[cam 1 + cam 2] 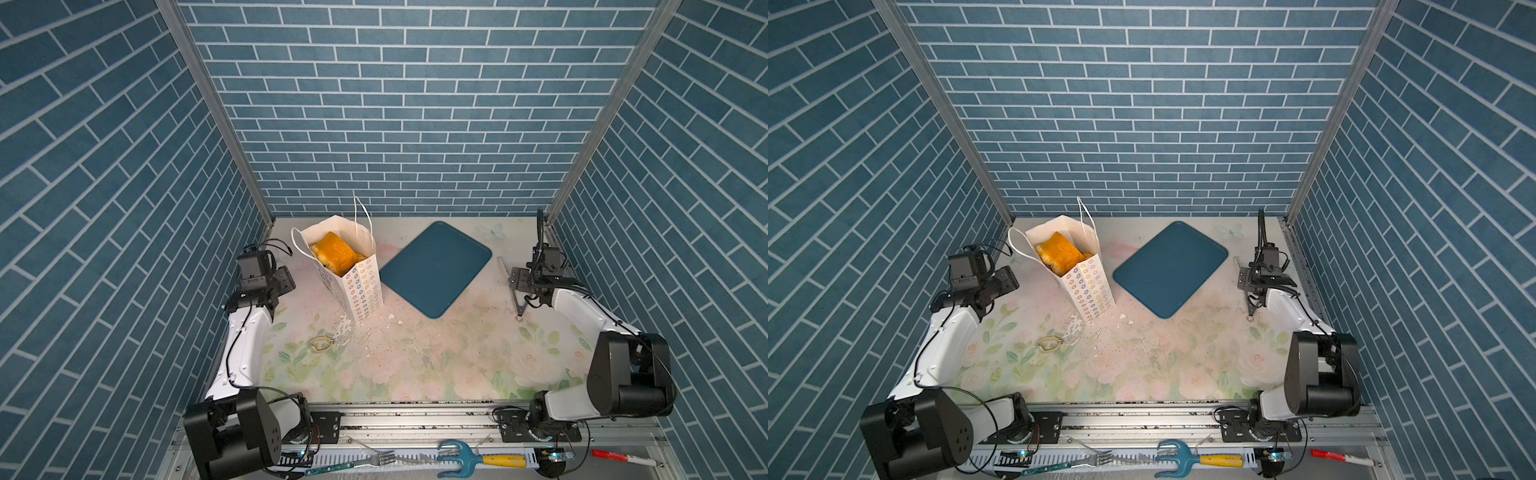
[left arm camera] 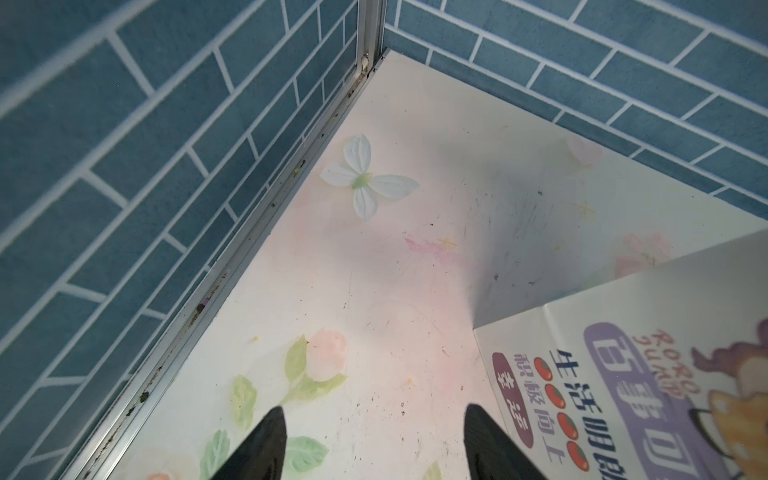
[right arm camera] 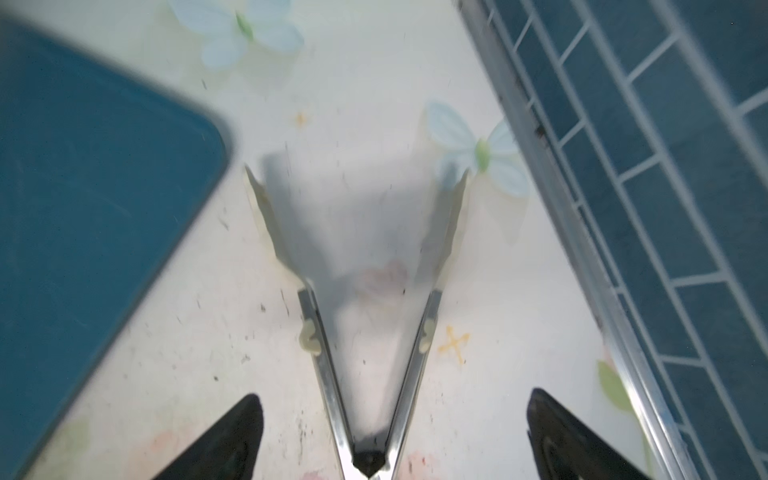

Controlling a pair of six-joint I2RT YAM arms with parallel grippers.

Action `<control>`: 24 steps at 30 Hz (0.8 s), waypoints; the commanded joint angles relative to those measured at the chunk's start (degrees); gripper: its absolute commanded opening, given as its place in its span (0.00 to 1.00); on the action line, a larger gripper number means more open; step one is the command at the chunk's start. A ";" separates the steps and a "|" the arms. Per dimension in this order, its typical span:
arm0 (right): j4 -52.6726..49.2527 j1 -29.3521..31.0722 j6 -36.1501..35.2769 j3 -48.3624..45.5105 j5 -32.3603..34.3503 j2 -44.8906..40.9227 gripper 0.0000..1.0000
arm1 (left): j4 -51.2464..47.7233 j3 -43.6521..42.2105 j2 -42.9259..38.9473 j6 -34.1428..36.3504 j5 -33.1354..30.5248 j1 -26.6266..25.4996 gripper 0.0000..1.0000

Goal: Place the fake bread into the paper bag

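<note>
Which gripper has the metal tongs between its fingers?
The right gripper: the tongs sit between its wide-open fingers, untouched. The left gripper has only table between its fingers, beside the paper bag.

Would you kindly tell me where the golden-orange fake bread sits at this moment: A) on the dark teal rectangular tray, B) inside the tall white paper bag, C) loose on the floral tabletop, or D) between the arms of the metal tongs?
B: in a top view the golden-orange fake bread shows through the open mouth of the tall white paper bag, and the dark teal rectangular tray carries none.
</note>
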 commanded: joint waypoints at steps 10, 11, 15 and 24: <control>55.48 -0.13 -7.23 -27.11 -2.07 3.24 0.99 | 39.85 -25.64 -4.71 12.53 -2.77 -11.40 0.70; 57.34 -0.31 -6.97 -27.62 -2.18 4.52 0.99 | 43.34 -27.02 -3.80 13.02 -3.70 -12.41 0.70; 58.19 -1.00 -6.76 -27.19 -3.97 6.18 0.99 | 52.78 -28.92 2.93 14.32 -3.02 -13.31 0.71; 60.58 -1.18 -7.10 -27.69 -5.61 8.51 0.99 | 74.32 -29.65 20.62 14.72 -0.31 -13.76 0.71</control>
